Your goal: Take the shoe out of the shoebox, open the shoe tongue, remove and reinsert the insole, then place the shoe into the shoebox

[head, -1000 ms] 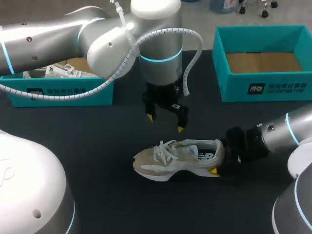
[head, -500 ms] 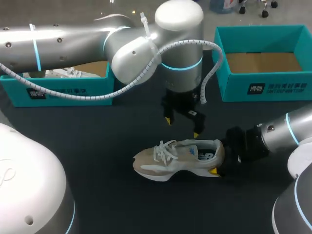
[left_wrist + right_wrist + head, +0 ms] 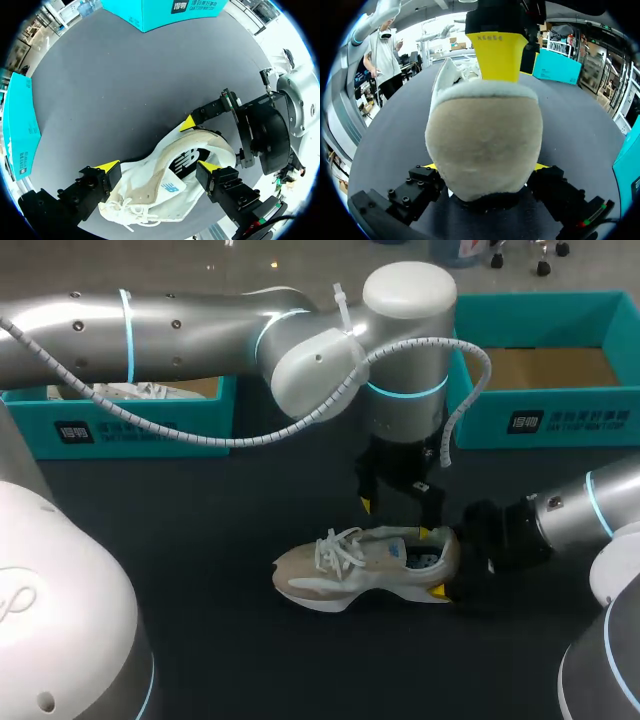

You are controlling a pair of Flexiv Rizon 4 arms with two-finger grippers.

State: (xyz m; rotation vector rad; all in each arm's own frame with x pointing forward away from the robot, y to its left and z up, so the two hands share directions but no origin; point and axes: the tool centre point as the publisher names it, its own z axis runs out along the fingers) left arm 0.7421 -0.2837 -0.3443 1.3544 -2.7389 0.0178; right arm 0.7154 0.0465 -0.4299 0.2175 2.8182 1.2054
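A: Shoe [image 3: 365, 565]?
B: Mid-tabletop, nearer the right edge. Sole down, toe toward the left edge.
A: Right gripper [image 3: 485, 169]?
B: Clamped on the heel, one finger each side.
A: Left gripper [image 3: 395, 518]?
B: Spread wide just above the collar, one tip over the opening, the other past the shoe's far side, gripping nothing.
A: Boxes?
B: Right box [image 3: 540, 415] and left box [image 3: 120, 425], along the far edge.

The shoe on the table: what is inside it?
Through the opening of the shoe, a dark insole with white print shows. Its front part is hidden under the laces.
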